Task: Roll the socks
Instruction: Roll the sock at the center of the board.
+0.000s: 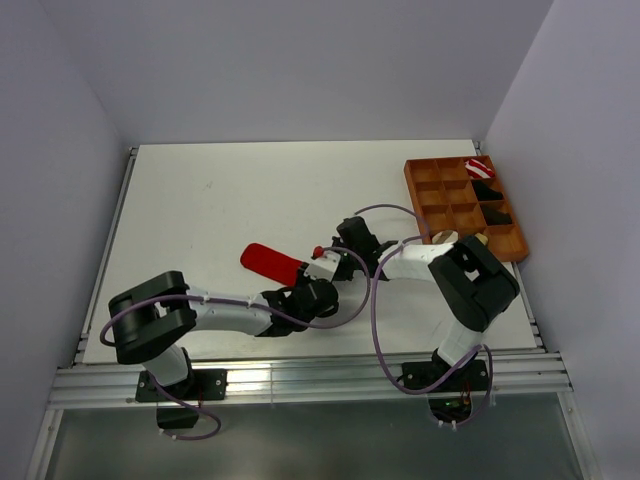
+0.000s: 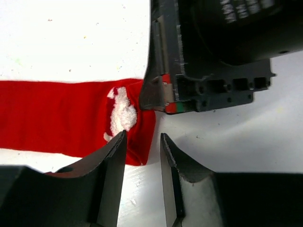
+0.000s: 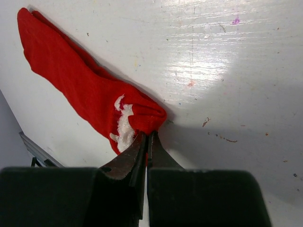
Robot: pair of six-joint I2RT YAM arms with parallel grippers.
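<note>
Right gripper (image 3: 147,139) pinching sock (image 3: 85,90) end.
Left gripper (image 2: 142,146) jaws apart over sock corner; right gripper just ahead.

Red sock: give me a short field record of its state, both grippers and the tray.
object: red sock, lying flat and unrolled on the table
marking: white mark near the pinched end
held by: right gripper, shut on that end
standing by: left gripper, open, the edge of the same end between its jaws
storage: orange tray at the far right, holding a red-and-white bundle and black bundles
</note>
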